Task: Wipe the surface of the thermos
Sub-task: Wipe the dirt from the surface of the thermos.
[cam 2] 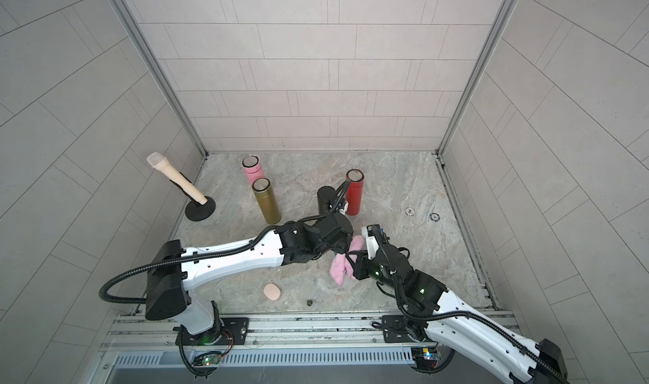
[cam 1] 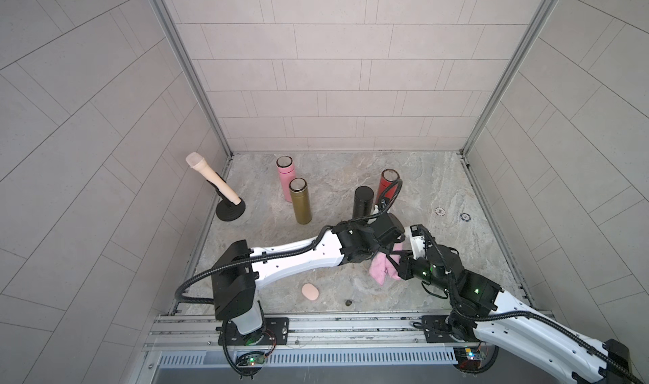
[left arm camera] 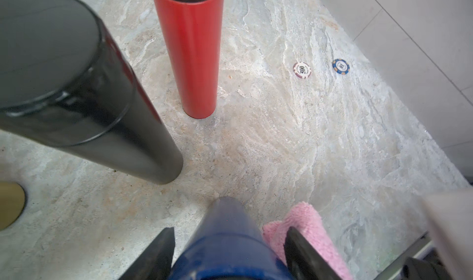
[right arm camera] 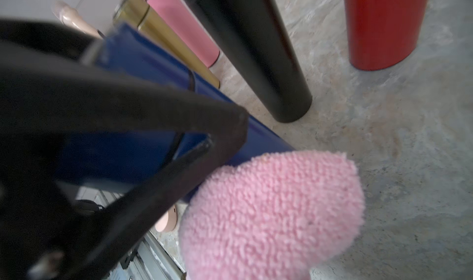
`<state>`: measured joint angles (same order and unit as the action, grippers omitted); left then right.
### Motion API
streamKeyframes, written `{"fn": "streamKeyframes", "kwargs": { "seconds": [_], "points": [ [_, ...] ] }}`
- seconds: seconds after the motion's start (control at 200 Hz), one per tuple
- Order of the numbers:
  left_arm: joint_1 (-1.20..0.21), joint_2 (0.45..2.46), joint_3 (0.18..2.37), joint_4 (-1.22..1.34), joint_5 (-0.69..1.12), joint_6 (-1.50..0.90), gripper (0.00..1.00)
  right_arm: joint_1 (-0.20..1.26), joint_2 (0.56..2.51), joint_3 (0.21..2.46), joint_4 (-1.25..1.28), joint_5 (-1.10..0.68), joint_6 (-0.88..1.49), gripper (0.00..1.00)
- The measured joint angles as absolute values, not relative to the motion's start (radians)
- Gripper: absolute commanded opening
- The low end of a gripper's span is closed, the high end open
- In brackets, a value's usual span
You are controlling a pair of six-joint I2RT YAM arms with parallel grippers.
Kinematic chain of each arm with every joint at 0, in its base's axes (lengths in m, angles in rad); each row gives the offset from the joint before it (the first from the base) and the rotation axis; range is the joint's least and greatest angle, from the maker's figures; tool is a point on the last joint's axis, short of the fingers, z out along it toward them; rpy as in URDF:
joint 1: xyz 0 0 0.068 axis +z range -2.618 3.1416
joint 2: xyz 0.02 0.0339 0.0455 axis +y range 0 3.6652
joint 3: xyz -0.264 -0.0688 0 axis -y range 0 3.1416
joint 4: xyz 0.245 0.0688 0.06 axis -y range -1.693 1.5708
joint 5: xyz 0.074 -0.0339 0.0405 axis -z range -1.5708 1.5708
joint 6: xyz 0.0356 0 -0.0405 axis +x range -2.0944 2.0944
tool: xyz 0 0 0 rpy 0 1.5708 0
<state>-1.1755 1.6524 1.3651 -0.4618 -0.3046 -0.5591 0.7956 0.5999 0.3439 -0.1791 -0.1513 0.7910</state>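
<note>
My left gripper [left arm camera: 229,231] is shut on a dark blue thermos [left arm camera: 227,242], which stands upright on the stone floor with a black finger [left arm camera: 160,250] on each side. In both top views the left arm's wrist hides this thermos. A fluffy pink cloth [right arm camera: 271,214] is pressed against the blue thermos's [right arm camera: 143,61] lower side, by the left gripper's finger [right arm camera: 153,112]. My right gripper [cam 1: 397,261] is shut on the cloth [cam 1: 382,271], and the cloth covers its fingertips in the right wrist view.
A black thermos [cam 1: 363,201] and a red one [cam 1: 388,185] stand just behind the grippers; gold [cam 1: 300,201] and pink [cam 1: 286,180] ones stand further left. A beige handle on a black base [cam 1: 224,198] leans at the left wall. A peach pad [cam 1: 310,292] and two chips [cam 1: 439,211] lie on the floor.
</note>
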Motion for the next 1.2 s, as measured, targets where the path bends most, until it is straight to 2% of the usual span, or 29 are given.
{"fn": "streamKeyframes", "kwargs": {
  "seconds": [0.2,0.34,0.53,0.736,0.921,1.196],
  "points": [
    [-1.199,1.586,1.325,-0.493,-0.223,-0.412,0.00,0.606,0.648,0.236,-0.227,-0.288,0.774,0.00],
    [-1.204,1.499,1.249,-0.484,-0.150,-0.311,0.00,0.495,0.743,0.240,-0.197,-0.389,0.755,0.00],
    [-1.193,1.435,1.156,-0.400,-0.067,-0.192,0.00,0.455,0.898,0.379,-0.126,-0.595,0.722,0.00],
    [-1.190,1.397,1.071,-0.303,-0.046,-0.123,0.00,0.439,0.892,0.571,-0.112,-0.783,0.714,0.00],
    [-1.190,1.396,1.062,-0.269,-0.066,-0.102,0.00,0.434,0.844,0.616,-0.103,-0.831,0.718,0.00],
    [-1.193,1.371,1.021,-0.225,-0.076,-0.116,0.00,0.440,0.914,0.390,0.086,-0.742,0.696,0.00]
  ]
}}
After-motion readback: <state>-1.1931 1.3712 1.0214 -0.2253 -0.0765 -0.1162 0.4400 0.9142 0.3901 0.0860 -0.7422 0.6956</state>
